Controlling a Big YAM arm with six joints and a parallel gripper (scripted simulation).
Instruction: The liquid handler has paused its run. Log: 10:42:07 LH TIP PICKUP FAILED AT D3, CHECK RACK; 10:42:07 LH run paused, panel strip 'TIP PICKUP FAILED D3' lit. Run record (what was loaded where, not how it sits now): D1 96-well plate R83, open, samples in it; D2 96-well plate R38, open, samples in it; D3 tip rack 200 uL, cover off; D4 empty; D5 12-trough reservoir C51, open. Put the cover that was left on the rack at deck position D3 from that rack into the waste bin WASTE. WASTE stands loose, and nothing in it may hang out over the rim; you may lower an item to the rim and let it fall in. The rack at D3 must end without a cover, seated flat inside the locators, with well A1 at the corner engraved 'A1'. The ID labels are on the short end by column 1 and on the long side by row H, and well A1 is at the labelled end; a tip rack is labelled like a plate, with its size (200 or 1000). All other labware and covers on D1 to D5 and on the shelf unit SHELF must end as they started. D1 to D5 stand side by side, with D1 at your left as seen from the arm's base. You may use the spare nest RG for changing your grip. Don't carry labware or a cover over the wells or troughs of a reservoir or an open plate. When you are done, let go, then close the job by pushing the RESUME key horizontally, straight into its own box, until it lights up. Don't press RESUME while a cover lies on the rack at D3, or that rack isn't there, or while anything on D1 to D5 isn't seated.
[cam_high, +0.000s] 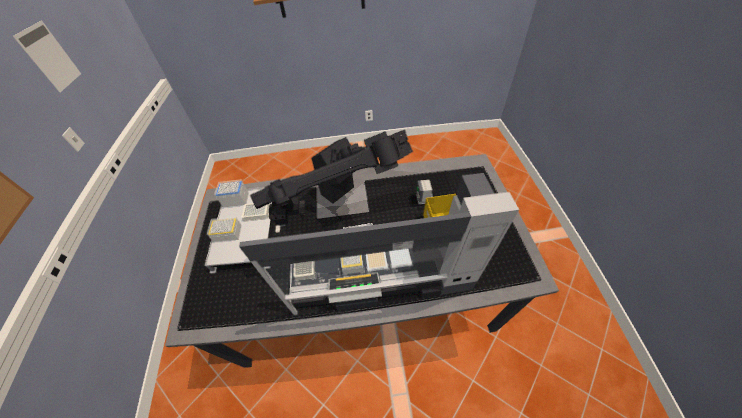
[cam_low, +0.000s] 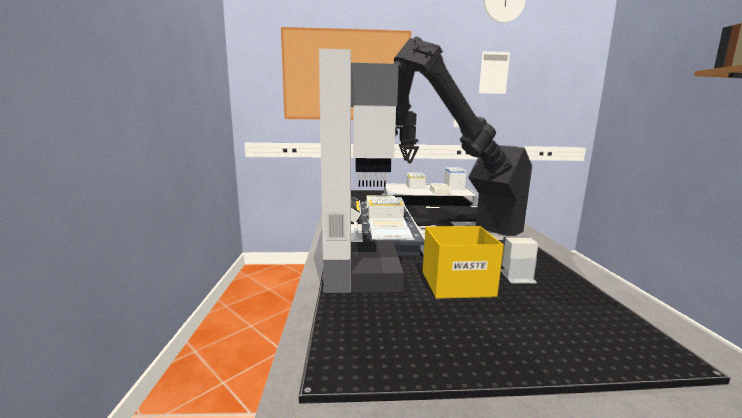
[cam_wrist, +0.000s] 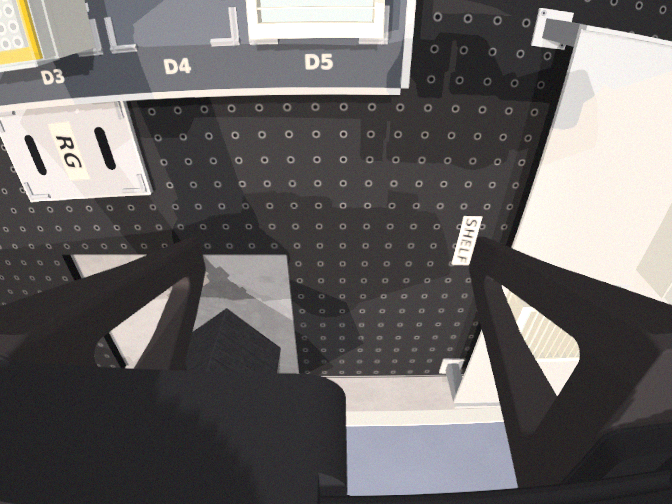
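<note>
The tip rack at D3 (cam_high: 351, 261) has a yellow rim; only its corner shows at the top left of the wrist view (cam_wrist: 16, 32). I cannot make out a cover on it from here. The yellow WASTE bin (cam_low: 462, 262) stands open on the mat beside the arm's base and also shows in the top view (cam_high: 440, 205). My gripper (cam_wrist: 337, 252) (cam_low: 409, 152) is open and empty. It hangs high over the black mat between the deck and the shelf unit (cam_wrist: 607, 162), pointing down.
The RG nest (cam_wrist: 75, 151) lies empty below D3. D4 (cam_wrist: 179, 32) is empty and the reservoir at D5 (cam_wrist: 317, 16) is open. The handler's gantry (cam_low: 337, 171) rises in front of the deck. A small white box (cam_low: 520, 258) stands beside the bin. The shelf holds several racks (cam_high: 228, 207).
</note>
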